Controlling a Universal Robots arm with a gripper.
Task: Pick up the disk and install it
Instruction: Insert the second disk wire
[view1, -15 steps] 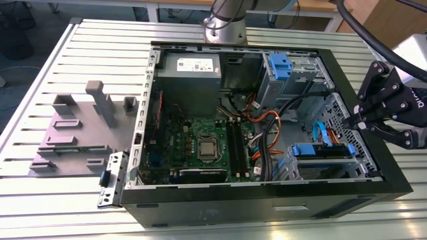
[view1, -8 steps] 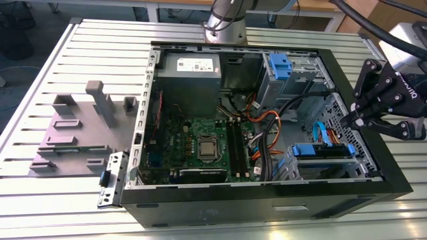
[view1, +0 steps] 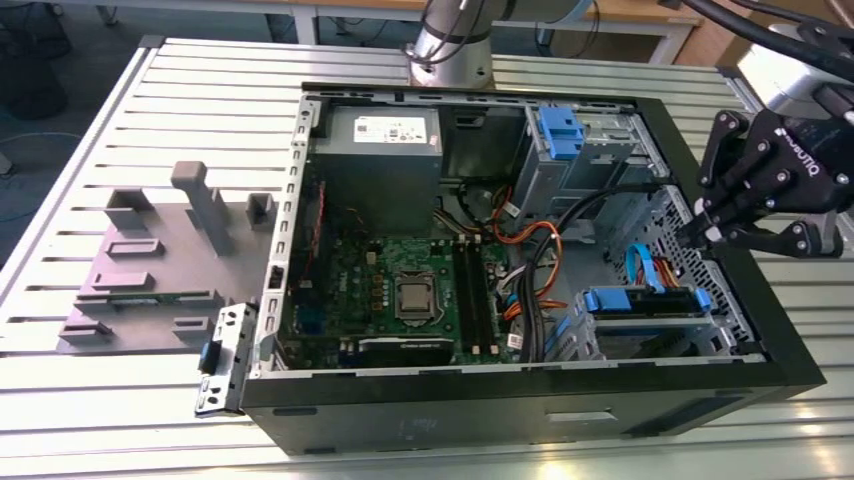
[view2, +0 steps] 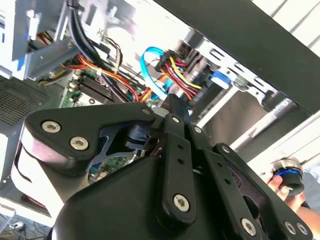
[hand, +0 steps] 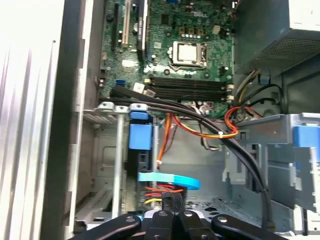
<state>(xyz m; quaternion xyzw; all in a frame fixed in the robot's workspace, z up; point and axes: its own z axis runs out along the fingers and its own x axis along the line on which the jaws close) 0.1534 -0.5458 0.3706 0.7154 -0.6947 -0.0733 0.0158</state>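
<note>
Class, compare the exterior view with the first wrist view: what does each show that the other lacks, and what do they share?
Exterior view: grey fixture on the slatted table, beside the computer case. First wrist view: red and yellow wires under a flat blue cable. Both: motherboard, power supply, and the gripper at the case's side.

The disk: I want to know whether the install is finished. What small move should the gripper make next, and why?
Probably a short retreat up and away from the case. The disk seems to sit in its bay already, with a blue cable beside it. The gripper is shut on nothing, close by the bay. I cannot tell whether the disk is fully seated.
</note>
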